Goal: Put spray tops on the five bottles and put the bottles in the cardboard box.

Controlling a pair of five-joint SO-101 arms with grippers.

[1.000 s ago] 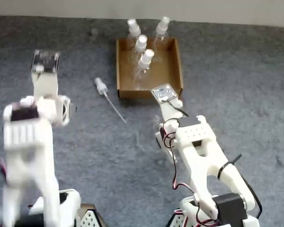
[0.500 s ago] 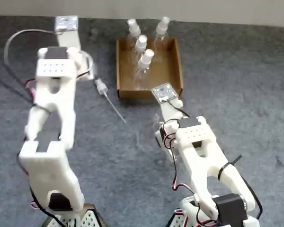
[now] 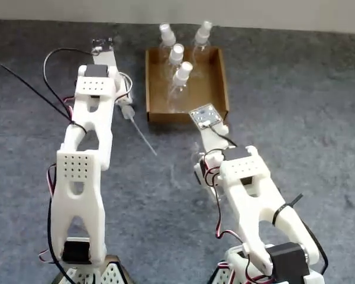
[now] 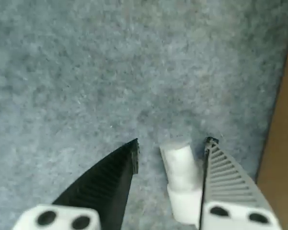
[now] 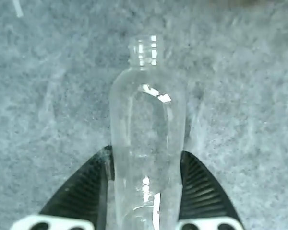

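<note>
No letters, numbers, labels or signs can be read anywhere, neither on the bottles nor on the cardboard box.

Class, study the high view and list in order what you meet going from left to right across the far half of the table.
White left arm → white spray top with thin dip tube → brown cardboard box.
</note>
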